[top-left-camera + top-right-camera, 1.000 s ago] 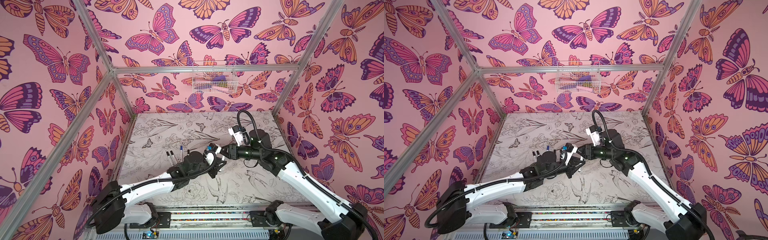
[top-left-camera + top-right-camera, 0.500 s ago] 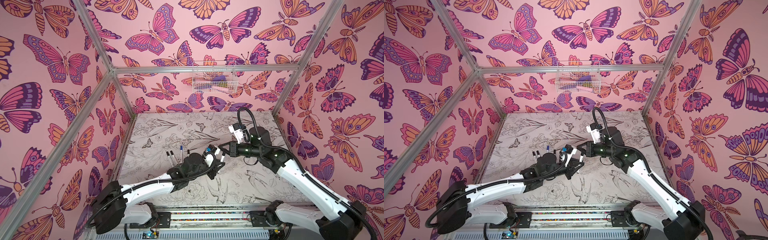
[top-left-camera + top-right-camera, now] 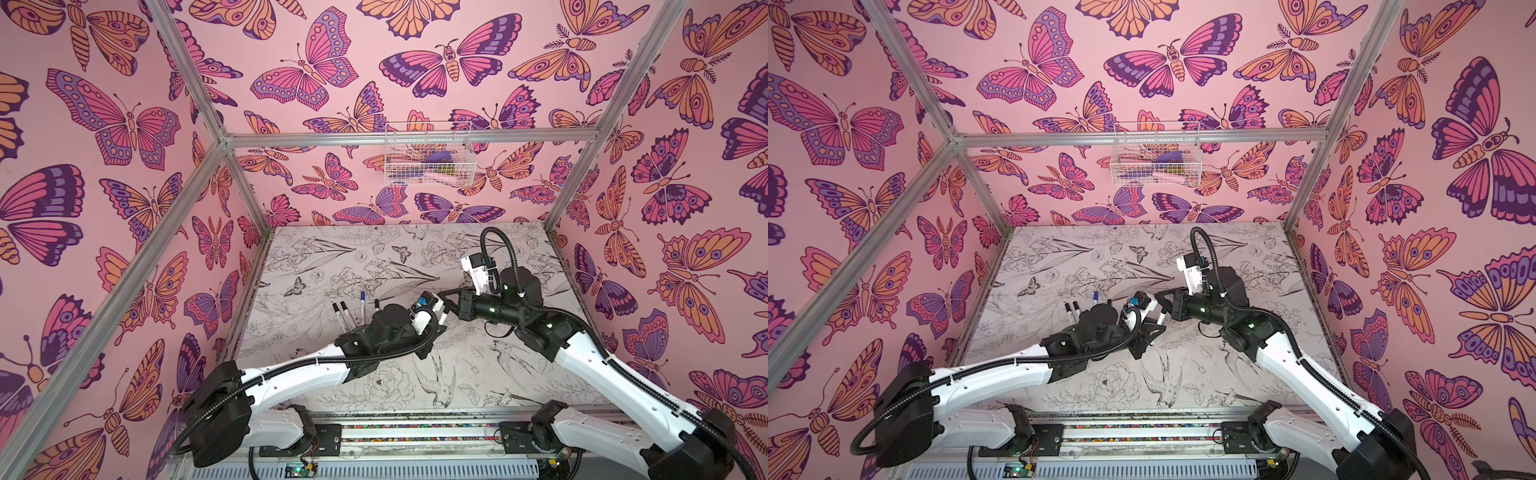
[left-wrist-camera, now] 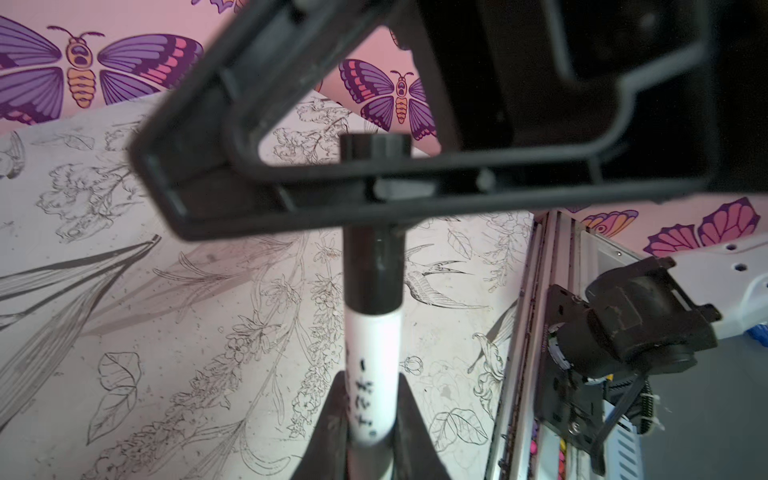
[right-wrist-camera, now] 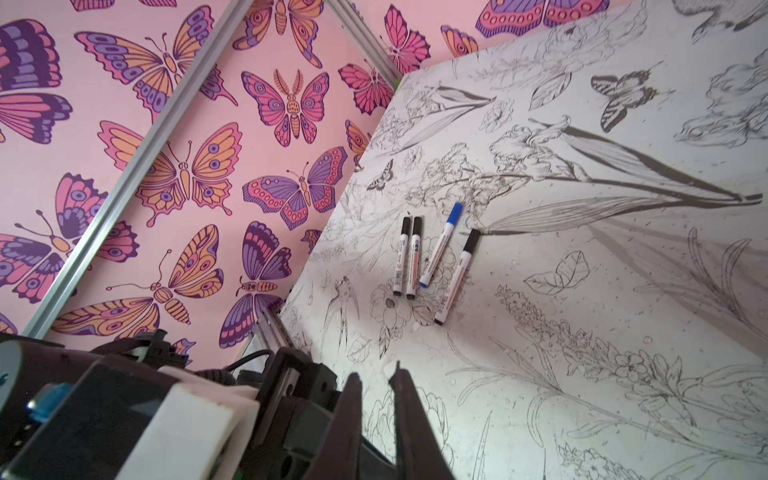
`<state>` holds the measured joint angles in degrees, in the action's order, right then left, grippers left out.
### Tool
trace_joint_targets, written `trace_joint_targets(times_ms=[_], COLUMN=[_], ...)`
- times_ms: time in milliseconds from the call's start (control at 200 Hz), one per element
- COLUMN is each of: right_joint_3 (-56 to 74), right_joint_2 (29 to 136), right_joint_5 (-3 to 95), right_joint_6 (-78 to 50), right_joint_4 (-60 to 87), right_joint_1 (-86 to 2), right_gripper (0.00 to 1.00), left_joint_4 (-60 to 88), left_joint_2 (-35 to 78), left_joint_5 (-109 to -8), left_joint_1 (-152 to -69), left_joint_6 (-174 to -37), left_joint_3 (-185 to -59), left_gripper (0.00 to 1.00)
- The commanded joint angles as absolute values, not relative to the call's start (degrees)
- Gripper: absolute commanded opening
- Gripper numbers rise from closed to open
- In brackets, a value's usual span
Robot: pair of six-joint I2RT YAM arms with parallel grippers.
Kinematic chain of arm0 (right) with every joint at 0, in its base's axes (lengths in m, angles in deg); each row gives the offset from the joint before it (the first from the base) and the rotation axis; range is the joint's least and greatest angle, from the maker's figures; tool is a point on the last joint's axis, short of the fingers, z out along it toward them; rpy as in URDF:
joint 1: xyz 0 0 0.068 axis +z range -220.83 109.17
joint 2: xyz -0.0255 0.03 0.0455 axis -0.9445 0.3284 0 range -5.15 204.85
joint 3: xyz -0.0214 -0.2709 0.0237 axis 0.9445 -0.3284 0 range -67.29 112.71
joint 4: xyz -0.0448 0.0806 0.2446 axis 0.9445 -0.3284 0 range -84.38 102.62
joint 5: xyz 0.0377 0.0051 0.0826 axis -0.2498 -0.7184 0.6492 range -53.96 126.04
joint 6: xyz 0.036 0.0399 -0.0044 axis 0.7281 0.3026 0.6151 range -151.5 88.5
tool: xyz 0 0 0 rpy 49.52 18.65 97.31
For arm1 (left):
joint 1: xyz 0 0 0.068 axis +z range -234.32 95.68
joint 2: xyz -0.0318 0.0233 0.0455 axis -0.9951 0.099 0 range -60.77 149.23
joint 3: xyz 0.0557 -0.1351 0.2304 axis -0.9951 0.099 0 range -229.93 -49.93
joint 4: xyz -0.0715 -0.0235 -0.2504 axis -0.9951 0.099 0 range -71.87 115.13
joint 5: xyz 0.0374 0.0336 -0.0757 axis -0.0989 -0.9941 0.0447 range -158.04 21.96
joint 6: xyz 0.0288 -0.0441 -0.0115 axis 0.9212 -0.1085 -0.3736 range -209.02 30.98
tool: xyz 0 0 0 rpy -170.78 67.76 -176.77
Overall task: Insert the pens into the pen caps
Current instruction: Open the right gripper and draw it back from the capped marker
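My left gripper [image 4: 372, 382] is shut on a white pen [image 4: 372, 353] with dark printed marks. A black pen cap [image 4: 374, 270] sits on the pen's far end. In the left wrist view the fingers of my right gripper [image 5: 376, 370] cross that cap and pinch it, at mid-table, above the surface. In a top view the left gripper [image 3: 436, 328] and the right gripper [image 3: 445, 305] meet tip to tip. Several other pens lie side by side on the table, three with black caps [image 5: 405, 232] and one with a blue cap [image 5: 455, 212].
A white wire basket [image 3: 428, 153] hangs on the back wall. Aluminium frame posts stand at the corners, and a metal rail [image 3: 415, 432] runs along the table's front edge. The flower-printed table [image 3: 519, 386] lies open on the right.
The right gripper's jaws have narrowed onto the cap at the pen's end, and the right arm has shifted slightly. The left arm has held still with the pen.
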<state>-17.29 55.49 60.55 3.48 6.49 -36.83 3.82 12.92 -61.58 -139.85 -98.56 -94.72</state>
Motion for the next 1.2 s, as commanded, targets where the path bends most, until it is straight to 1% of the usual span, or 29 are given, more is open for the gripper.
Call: trace_joint_targets(times_ms=[0, 225, 386, 511, 571, 646, 726, 781, 871, 952, 1022, 1057, 1092, 1192], right_joint_3=[-21.51, -21.37, -21.70, -21.35, -20.17, -19.01, -18.19, -17.90, -17.99, -16.61, -14.86, -13.99, -13.11, -10.31], right_joint_2=[57.28, 61.22, 63.63, 65.64, 66.94, 68.20, 68.91, 68.82, 68.48, 69.02, 69.70, 69.92, 70.02, 70.02], right_joint_5=[63.31, 63.81, 65.42, 69.03, 69.22, 71.08, 73.36, 75.82, 78.71, 80.71, 81.20, 81.17, 80.66, 79.85], right_joint_6=[4.14, 1.86, 0.87, 1.83, 1.46, 1.97, 3.31, 4.52, 7.07, 6.24, 4.72, 4.31, 4.17, 4.56], right_joint_4=[-8.79, -13.05, -15.06, -13.95, -15.49, -15.87, -15.44, -14.35, -11.53, -11.53, -12.85, -13.05, -13.06, -11.35], right_joint_1=[-33.77, -33.31, -33.32, -33.31, -33.62, -35.50, -38.69, -41.09, -44.83, -45.85, -45.87, -45.91, -45.98, -46.95], right_gripper=[0.00, 0.00, 0.00, 0.00, 0.00, 0.00, 0.00, 0.00, 0.00, 0.00, 0.00, 0.04, 0.11, 0.37], left_joint_4=[-19.36, -22.02, -24.99, -25.77, -25.07, -23.36, -21.56, -20.76, -21.89, -22.16, -19.57, -18.24, -17.49, -16.69], left_joint_2=[11.61, 14.66, 15.64, 16.97, 17.99, 18.95, 19.55, 19.72, 19.41, 18.87, 18.22, 18.00, 17.87, 18.14], left_joint_5=[-72.59, -72.87, -72.03, -72.47, -71.69, -70.39, -68.50, -65.12, -62.13, -60.76, -60.04, -59.82, -59.65, -59.00], left_joint_1=[-135.38, -132.86, -130.88, -130.12, -130.03, -130.02, -129.79, -129.18, -128.30, -127.90, -127.91, -127.91, -127.91, -127.91], left_joint_6=[-96.21, -94.15, -96.04, -94.76, -93.18, -92.51, -95.55, -99.26, -105.21, -108.42, -109.57, -109.58, -109.98, -110.62], left_joint_3=[-103.12, -106.26, -107.32, -108.96, -110.34, -111.53, -110.52, -109.22, -105.64, -102.40, -100.02, -98.60, -96.79, -91.40], left_gripper=[0.00, 0.00, 0.00, 0.00, 0.00, 0.00, 0.00, 0.00, 0.00, 0.00, 0.00, 0.00, 0.00, 0.00])
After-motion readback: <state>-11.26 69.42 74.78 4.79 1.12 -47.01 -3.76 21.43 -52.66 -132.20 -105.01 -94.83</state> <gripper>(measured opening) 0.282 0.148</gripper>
